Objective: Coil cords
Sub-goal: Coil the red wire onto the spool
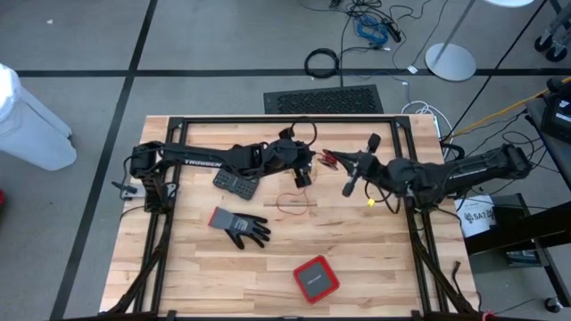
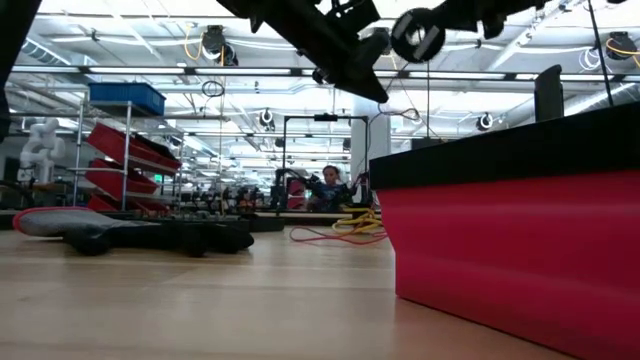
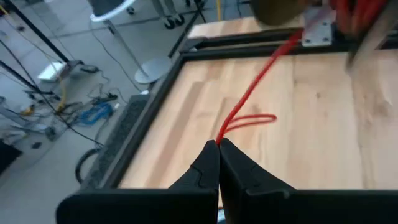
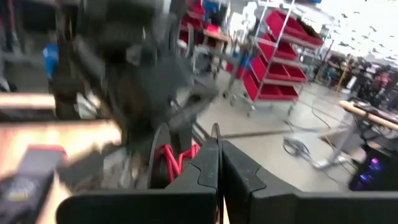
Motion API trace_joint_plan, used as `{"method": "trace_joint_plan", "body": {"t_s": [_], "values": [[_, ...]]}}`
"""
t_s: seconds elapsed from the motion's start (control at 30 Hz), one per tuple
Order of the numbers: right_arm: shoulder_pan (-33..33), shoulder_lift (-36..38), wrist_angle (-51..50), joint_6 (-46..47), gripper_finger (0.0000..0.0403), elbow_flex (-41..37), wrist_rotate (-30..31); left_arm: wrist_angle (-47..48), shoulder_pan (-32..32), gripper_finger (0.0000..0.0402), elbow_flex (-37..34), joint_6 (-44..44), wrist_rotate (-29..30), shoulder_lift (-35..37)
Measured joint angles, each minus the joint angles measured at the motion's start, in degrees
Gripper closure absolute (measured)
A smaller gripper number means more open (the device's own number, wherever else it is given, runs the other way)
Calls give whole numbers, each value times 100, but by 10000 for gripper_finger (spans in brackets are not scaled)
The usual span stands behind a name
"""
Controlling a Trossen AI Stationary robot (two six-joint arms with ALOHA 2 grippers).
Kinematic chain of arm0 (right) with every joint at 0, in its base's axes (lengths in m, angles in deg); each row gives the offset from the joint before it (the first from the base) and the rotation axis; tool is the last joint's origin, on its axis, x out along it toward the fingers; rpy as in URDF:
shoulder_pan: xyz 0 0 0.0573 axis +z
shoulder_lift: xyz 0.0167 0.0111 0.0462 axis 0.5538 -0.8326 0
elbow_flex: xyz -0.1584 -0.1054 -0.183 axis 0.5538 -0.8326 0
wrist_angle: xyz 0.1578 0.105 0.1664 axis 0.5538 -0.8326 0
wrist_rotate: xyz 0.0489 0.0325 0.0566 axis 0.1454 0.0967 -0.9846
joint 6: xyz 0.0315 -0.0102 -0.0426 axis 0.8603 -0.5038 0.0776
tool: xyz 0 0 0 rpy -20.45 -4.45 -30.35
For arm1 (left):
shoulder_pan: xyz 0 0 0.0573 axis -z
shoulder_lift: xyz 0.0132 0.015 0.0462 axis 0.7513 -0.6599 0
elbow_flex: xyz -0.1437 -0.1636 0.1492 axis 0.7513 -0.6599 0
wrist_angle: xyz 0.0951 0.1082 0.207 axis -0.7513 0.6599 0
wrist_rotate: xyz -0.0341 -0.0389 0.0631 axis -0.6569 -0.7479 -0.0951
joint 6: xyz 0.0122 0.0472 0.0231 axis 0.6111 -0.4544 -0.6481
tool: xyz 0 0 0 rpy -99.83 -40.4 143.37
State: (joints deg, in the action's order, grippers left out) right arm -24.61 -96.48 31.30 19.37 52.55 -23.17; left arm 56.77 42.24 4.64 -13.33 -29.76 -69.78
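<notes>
Above the middle of the wooden surface (image 1: 357, 259) both arms meet, and much of the detail there is hard to read: the right wrist view is smeared by blur, so only a few loops of red cord (image 4: 177, 157) show just past the right gripper (image 4: 217, 140), with a dark mass of the other arm behind them. From overhead, the left gripper (image 1: 303, 176) hangs near the far centre of the surface and the right gripper (image 1: 350, 185) sits just beside it to the right; the space between them holds a small red tangle (image 1: 328, 159) too small to sort out. The left wrist view is clearer: the left jaws are closed on the red cord (image 3: 249, 99), which runs taut and slanted away from the fingertips toward the right arm, its far end lost in a blurred cluster cut off at the frame edge. A slack loop of the same cord lies flat on the wood below. The right jaws are pressed together too; whether they pinch anything I cannot tell. A yellow wire end (image 1: 369, 202) shows beneath the right arm, and in the low view a yellow bundle (image 2: 358, 217) lies on the surface beside red strands, just left of the red box (image 2: 520, 250). Nearer the front lie a grey-and-black glove (image 1: 239, 225) and a remote control (image 1: 236, 185).
</notes>
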Motion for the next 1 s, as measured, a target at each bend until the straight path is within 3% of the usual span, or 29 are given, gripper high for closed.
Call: {"method": "trace_joint_plan", "body": {"t_s": [0.17,0.33,0.7,0.87,1.0], "values": [[-75,74,-654,99,403,2,162,153,-45,402,0,-21,6,70],[-190,76,-855,242,403,2,156,183,-50,389,0,-21,-429,84],[-191,457,-858,296,403,2,29,299,-29,249,0,104,-642,90],[-190,592,-904,353,403,4,-38,71,-32,185,0,136,-1227,90],[-190,653,-889,455,403,4,-180,-203,-32,167,4,134,-1570,-90]]}}
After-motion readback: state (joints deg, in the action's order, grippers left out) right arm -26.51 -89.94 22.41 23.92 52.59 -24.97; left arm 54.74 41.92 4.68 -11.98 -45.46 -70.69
